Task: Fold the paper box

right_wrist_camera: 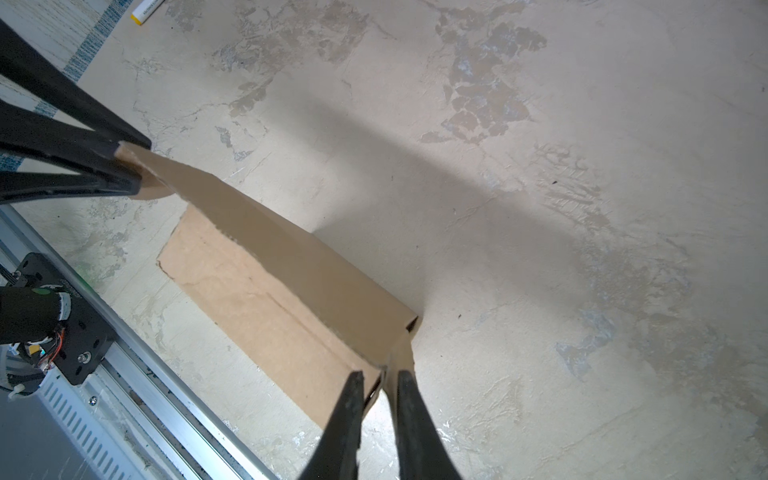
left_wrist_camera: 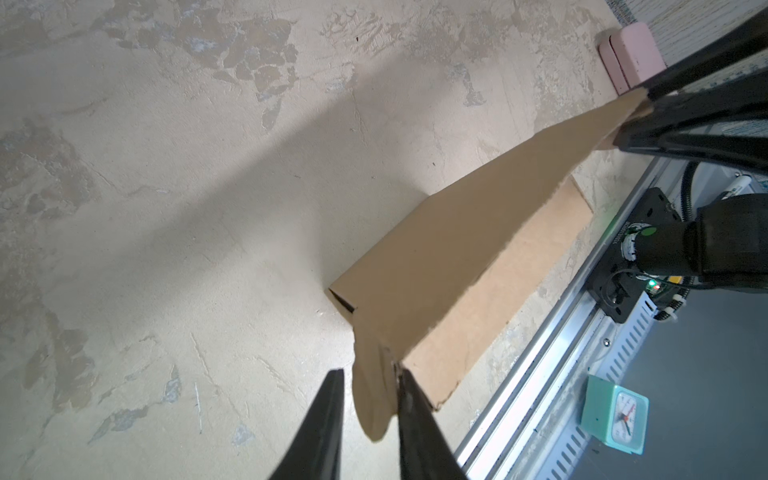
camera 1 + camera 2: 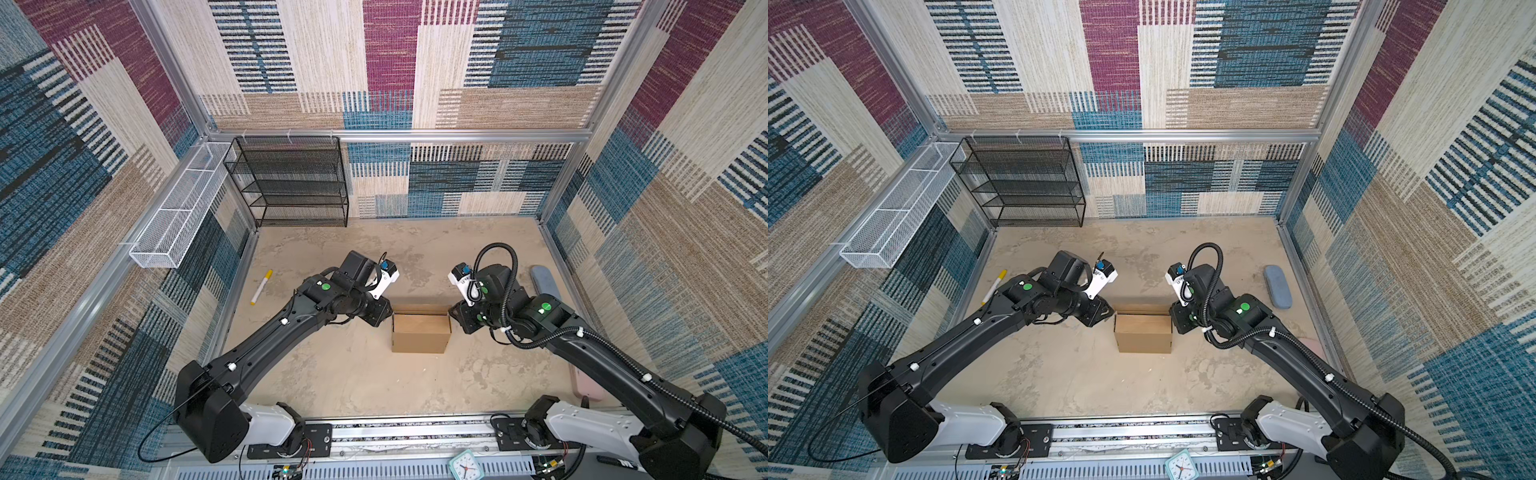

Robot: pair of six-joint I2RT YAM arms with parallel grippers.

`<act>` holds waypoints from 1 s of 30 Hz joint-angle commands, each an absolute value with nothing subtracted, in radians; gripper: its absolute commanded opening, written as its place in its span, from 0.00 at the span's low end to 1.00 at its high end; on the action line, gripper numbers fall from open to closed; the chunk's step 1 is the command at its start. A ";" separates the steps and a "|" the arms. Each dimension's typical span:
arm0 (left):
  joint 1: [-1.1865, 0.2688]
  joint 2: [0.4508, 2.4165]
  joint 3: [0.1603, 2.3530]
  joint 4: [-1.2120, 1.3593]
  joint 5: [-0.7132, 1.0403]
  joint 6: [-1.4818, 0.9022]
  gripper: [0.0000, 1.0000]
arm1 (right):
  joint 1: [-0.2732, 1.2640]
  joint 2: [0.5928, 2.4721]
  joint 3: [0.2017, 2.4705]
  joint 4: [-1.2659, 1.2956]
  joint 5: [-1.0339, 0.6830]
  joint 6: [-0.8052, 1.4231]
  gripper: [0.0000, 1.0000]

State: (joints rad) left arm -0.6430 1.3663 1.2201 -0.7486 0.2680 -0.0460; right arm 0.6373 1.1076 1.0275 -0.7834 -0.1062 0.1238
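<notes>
1. Brown cardboard, the paper box (image 3: pixel 420 334) lies mid-worktop (image 3: pixel 353 374), between your two hands.
2. Your left hand (image 2: pixel 368 399) has a corner tab between its fingers, with a gap showing beside the card; whether it grips yet, I cannot tell.
3. Your right hand (image 1: pixel 380 388) is closing on the opposite corner, nearly closed.
4. Step in hand: raising the back panel. Next, I judge, swing both hands together, evenly, or the panel twists.

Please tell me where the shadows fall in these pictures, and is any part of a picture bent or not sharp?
Both top views: frame rails bow outward near the edges, wide-lens distortion; the paper box is sharp. Left wrist view: a broad soft shadow crosses the table beside the box; the left gripper fingers look blurred. Right wrist view: similar shadow.
</notes>
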 commanded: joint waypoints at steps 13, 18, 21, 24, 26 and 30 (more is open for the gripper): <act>-0.656 1.381 1.250 -0.769 0.332 -0.123 0.10 | 0.637 1.120 1.035 -0.782 -0.157 0.122 0.09; -0.661 1.371 1.241 -0.768 0.339 -0.152 0.08 | 0.637 1.121 1.030 -0.766 -0.176 0.133 0.07; -0.663 1.367 1.233 -0.768 0.343 -0.172 0.07 | 0.638 1.120 1.016 -0.750 -0.194 0.146 0.06; -0.664 1.368 1.236 -0.768 0.353 -0.196 0.06 | 0.641 1.121 1.016 -0.749 -0.195 0.153 0.05; -0.664 1.372 1.242 -0.769 0.366 -0.212 0.05 | 0.641 1.117 1.015 -0.744 -0.195 0.156 0.05; -0.664 1.376 1.258 -0.768 0.385 -0.248 0.03 | 0.643 1.123 1.015 -0.738 -0.206 0.166 0.03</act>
